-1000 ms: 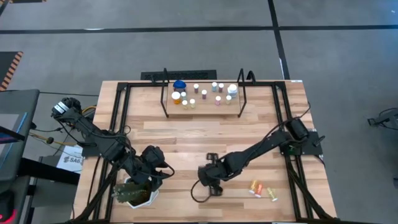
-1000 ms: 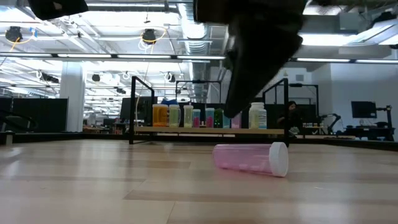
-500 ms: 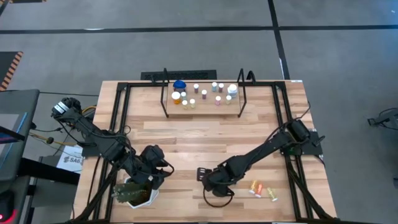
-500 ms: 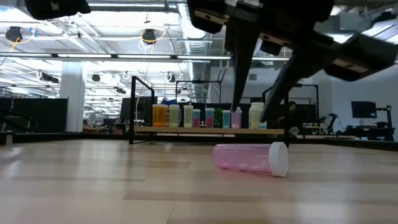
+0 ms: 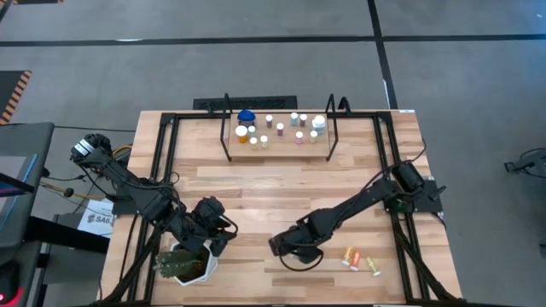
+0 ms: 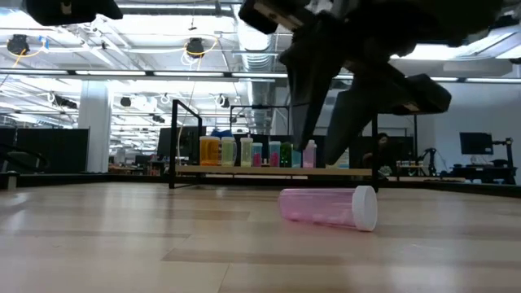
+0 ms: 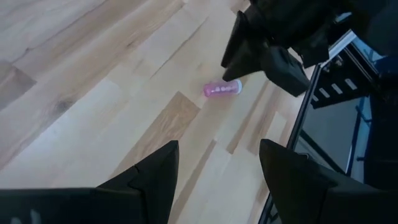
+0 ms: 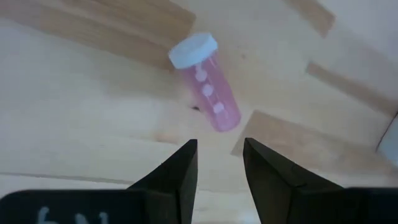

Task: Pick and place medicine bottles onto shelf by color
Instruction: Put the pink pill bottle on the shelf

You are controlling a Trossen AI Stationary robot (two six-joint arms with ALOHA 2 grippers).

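A pink medicine bottle (image 6: pixel 328 207) with a white cap lies on its side on the table, near the front and about mid-width. My right gripper (image 8: pixel 219 146) hangs just above it, pointing steeply down. It is open by a narrow gap and holds nothing; the bottle (image 8: pixel 208 93) lies just beyond the fingertips. In the high view that gripper (image 5: pixel 286 249) hides the bottle. My left gripper (image 7: pixel 217 152) waits open above the front left of the table. The shelf (image 5: pixel 281 152) at the far edge carries several upright bottles, among them a blue-lidded one (image 5: pixel 246 115).
An orange bottle (image 5: pixel 350 256) and a yellow one (image 5: pixel 373 266) lie on the table to the right of my right gripper. A green plant in a white pot (image 5: pixel 182 264) stands at the front left, below my left gripper (image 5: pixel 213 234). Black frame rails run along the table's sides.
My right gripper has rolled about its own pointing line while staying over the pink bottle. In the low view its fingers first showed as one dark mass and now stand side by side. The bottle has not moved.
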